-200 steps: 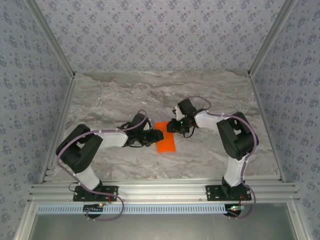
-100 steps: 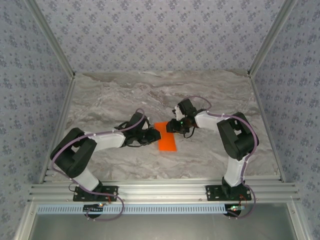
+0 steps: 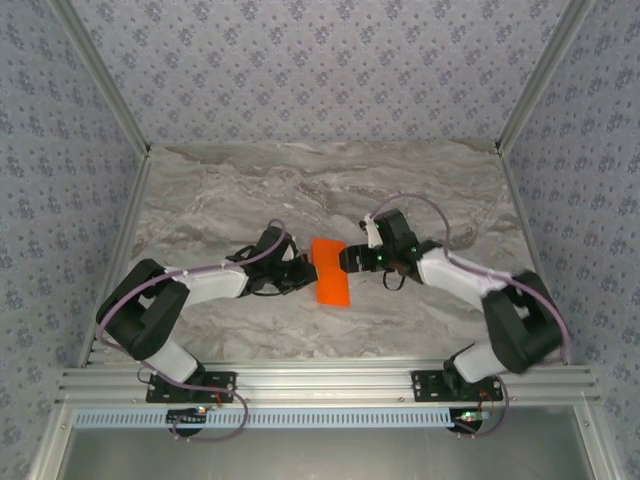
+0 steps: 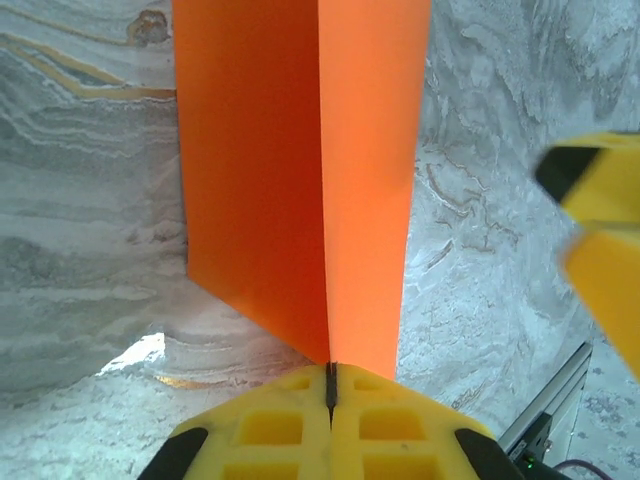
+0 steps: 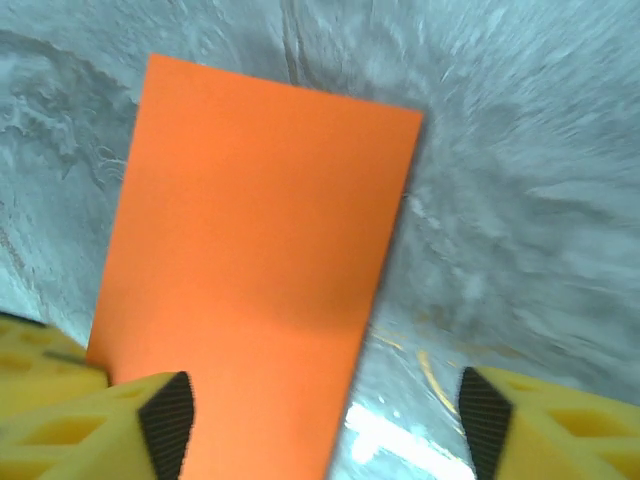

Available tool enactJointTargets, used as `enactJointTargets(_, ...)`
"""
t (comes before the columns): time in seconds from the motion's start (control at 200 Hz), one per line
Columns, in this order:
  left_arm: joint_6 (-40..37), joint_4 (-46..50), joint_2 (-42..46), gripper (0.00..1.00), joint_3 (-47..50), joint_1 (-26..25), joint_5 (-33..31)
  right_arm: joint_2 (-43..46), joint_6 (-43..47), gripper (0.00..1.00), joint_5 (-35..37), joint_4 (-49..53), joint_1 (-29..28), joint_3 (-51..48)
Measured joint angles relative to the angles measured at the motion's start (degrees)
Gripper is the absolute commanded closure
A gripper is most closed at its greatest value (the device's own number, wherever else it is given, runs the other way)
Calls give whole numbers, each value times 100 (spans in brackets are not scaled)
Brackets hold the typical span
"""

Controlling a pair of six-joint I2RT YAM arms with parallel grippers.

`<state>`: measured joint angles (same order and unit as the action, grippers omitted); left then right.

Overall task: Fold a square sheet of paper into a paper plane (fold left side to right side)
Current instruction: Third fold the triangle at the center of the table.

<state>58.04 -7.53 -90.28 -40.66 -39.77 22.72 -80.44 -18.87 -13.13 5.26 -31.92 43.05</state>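
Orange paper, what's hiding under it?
The grey marble table shows all around the folded orange paper, so the table lies under it. The left end effector pinches one edge, shut. Anything directly beneath the sheet is covered and can't be seen.

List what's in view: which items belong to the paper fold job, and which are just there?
Job:
- orange sheet of paper, lying folded
- left gripper, shut on the sheet's edge
- right gripper, open beside the sheet

Just there:
- marble tabletop
- patterned walls
- aluminium frame
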Motion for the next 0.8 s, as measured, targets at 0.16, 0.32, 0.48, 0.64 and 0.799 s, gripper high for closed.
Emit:
enactJointTargets(0.16,251,-2,87,98,2,0,7,1325,555,6,1185,-367,-1325,-907)
enactJointTargets(0.32,428,0,94,98,2,0,61,1740,1051,5,2435,-706,-2817,-1753)
enactJointTargets(0.48,529,-4,94,98,46,0,98,1198,1513,5,3477,-1032,-3635,-1834)
enactJointTargets(0.64,568,-4,94,98,55,2,153,284,1836,6,4118,-1290,-3930,-1589)
enactJointTargets(0.799,568,-2,94,98,55,17,199,-179,2013,15,4365,-1526,-3936,-1244)
